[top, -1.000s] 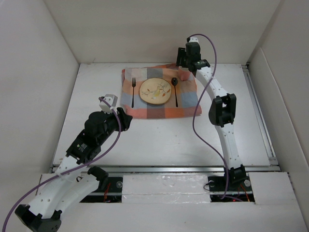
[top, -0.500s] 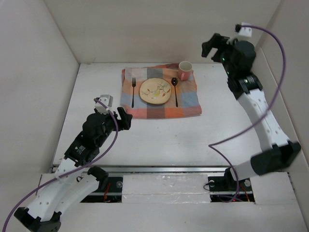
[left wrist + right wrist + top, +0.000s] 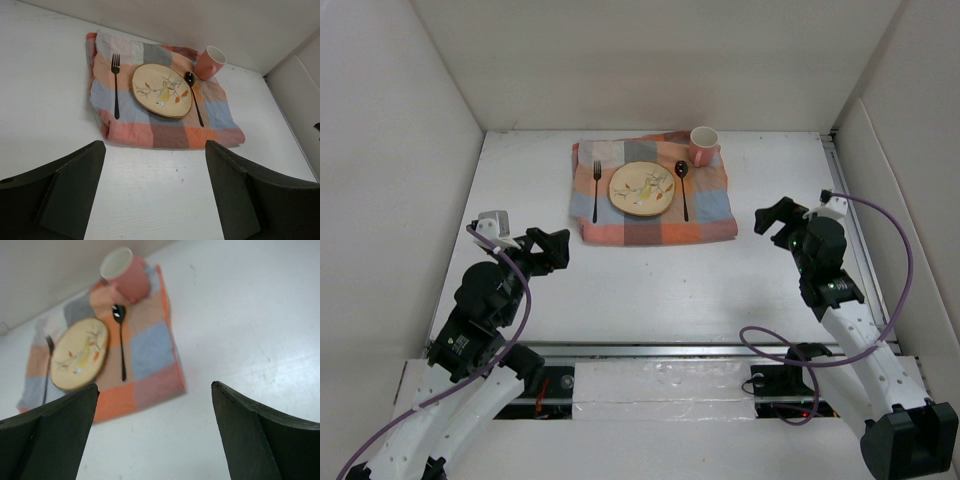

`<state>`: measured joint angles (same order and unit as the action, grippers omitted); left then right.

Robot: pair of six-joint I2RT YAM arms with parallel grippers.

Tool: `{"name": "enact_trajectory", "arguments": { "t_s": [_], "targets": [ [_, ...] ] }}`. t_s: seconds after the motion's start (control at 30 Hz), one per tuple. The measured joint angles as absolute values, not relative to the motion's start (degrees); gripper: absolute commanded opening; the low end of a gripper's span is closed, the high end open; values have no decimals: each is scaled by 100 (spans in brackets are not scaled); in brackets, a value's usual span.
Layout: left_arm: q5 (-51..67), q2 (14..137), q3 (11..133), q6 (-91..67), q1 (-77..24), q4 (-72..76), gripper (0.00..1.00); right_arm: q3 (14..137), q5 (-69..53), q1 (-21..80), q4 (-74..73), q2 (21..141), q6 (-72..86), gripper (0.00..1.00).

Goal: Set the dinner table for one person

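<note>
Dinner table [image 3: 650, 290], white, matte; checked cloth [image 3: 640, 230] lies on far-ctr part, edges rumpled.

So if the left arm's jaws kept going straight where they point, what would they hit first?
Probably a wall, well above the white table; the left jaws point almost level, though depth is hard to judge.

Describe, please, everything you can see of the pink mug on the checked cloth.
The pink mug is a smooth, plain cylinder, ceramic by its look, with a white inside that looks empty. It stands upright on the far right corner of the checked cloth, just beyond the bowl of the spoon. Nothing holds it; no handle shows.
</note>
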<state>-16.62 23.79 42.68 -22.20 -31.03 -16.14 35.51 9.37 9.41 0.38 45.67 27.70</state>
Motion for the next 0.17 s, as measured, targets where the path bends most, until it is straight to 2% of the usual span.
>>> {"name": "enact_trajectory", "arguments": {
  "t_s": [0.17],
  "targets": [
    [-1743, 2421, 4268, -2309, -3103, -1678, 81, 3229, 845, 897, -99, 4558, 2891, 100]
  ]
}}
